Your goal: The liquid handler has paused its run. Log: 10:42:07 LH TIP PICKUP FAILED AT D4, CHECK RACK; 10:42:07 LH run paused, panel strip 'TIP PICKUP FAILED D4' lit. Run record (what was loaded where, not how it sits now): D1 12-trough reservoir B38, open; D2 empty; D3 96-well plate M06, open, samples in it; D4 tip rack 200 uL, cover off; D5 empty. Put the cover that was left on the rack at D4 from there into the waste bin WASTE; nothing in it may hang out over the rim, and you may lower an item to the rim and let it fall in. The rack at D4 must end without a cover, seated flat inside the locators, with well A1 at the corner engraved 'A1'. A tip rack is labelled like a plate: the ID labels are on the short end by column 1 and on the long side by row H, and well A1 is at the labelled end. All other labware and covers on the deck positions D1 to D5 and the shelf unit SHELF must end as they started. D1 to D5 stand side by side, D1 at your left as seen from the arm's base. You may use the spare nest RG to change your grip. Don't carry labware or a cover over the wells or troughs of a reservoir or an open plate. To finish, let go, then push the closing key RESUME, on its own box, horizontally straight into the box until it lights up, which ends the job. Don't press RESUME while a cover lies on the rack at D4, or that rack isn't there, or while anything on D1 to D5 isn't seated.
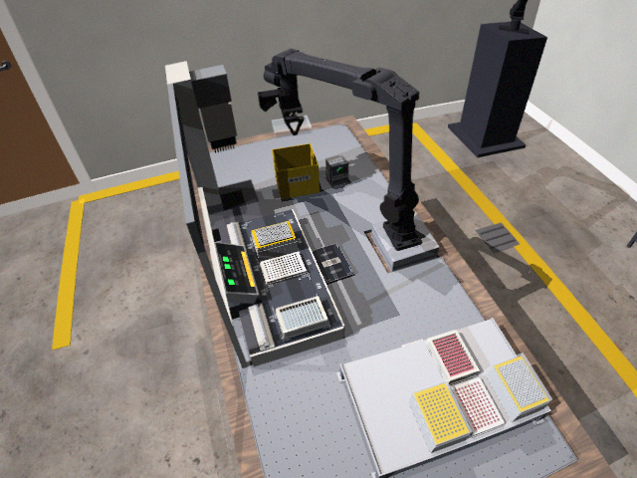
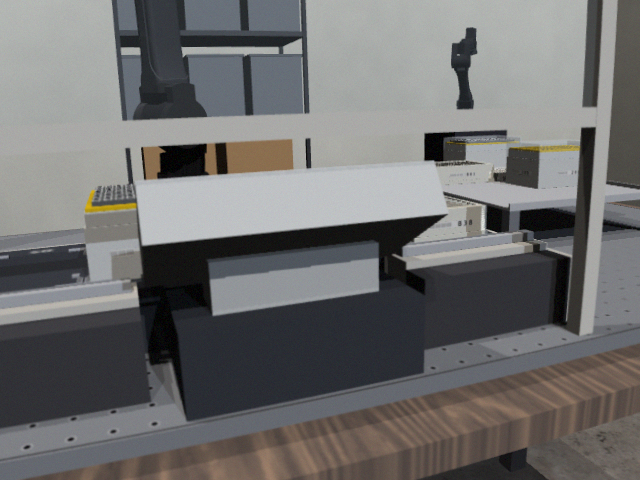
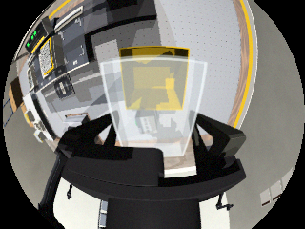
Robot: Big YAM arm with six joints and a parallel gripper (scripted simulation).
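My gripper [image 1: 293,123] is shut on the clear cover [image 1: 292,123] and holds it high in the air, above the yellow waste bin WASTE [image 1: 296,170]. In the wrist view the cover [image 3: 154,105] spans the space between the fingers, and the bin's open top [image 3: 154,83] shows through it below. The tip rack at D4 [image 1: 273,234], with a yellow rim, sits uncovered on the deck; it also shows in the exterior view [image 2: 111,198]. The RESUME box [image 1: 335,169] stands right of the bin.
The open plate at D3 [image 1: 283,266] and the reservoir at D1 [image 1: 302,315] sit in the deck row. The spare nest RG [image 1: 335,265] lies right of the deck. The liquid handler's tower [image 1: 205,118] rises left of the bin. The shelf [image 1: 452,395] holds several racks.
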